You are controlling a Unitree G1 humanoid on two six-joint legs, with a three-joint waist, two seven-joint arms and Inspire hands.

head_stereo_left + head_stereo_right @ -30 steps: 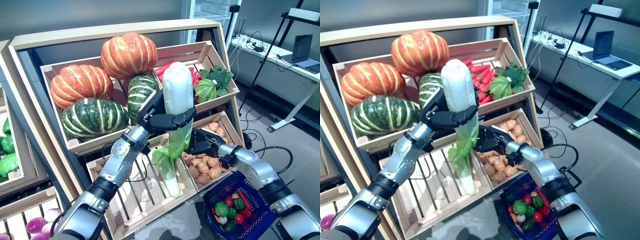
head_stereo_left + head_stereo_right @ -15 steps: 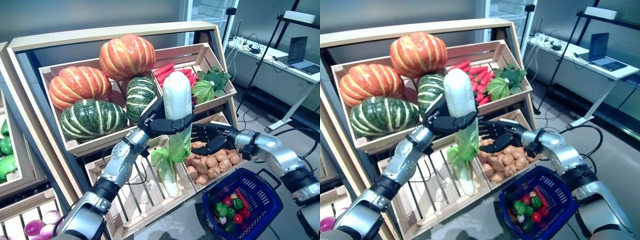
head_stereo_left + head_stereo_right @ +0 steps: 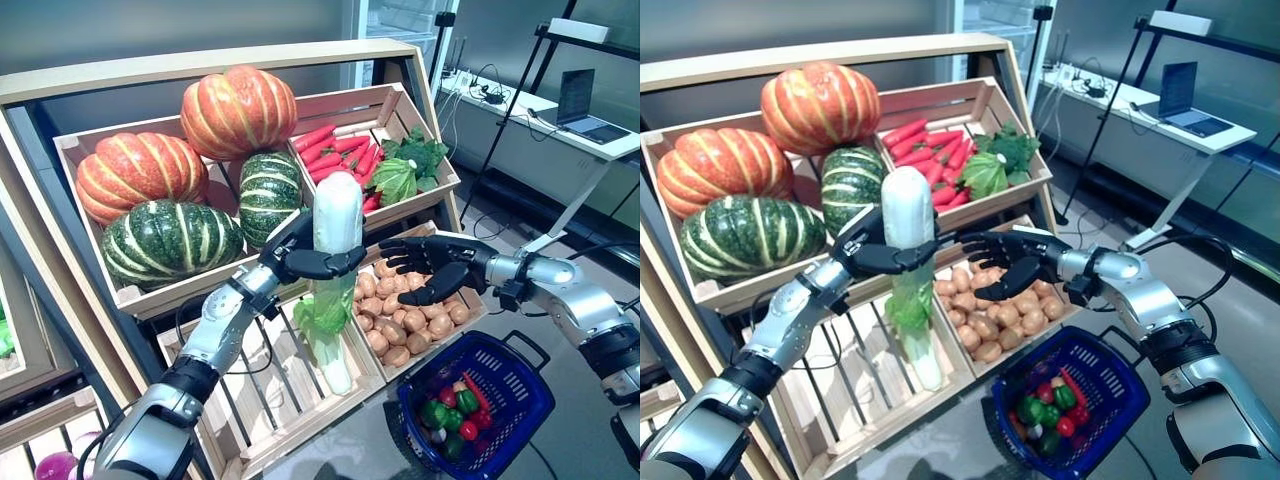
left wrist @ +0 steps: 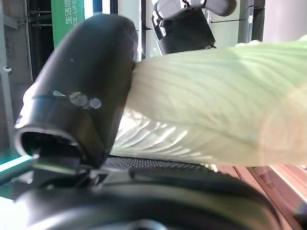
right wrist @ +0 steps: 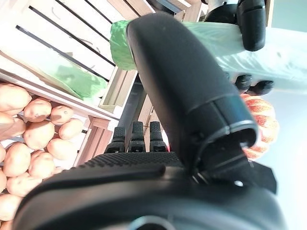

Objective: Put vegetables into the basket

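Note:
My left hand (image 3: 297,256) is shut on a long white-green napa cabbage (image 3: 337,214), holding it upright in front of the wooden stand. The same cabbage (image 4: 216,105) fills the left wrist view beside my thumb (image 4: 86,86). My right hand (image 3: 432,266) is open with fingers spread, just right of the cabbage and above the potatoes (image 3: 405,315). It is close to the cabbage, and whether it touches it I cannot tell. A blue basket (image 3: 530,378) with several small vegetables sits at the lower right, below my right forearm.
The stand's upper crates hold orange and green pumpkins (image 3: 235,108), red chili peppers and leafy greens (image 3: 408,168). A second cabbage (image 3: 335,365) lies in the slatted lower crate (image 3: 250,400). A desk with a laptop (image 3: 585,105) stands at the far right.
My right hand has moved sideways, still open, beside the cabbage. My left hand has lowered the cabbage a little. The camera has shifted.

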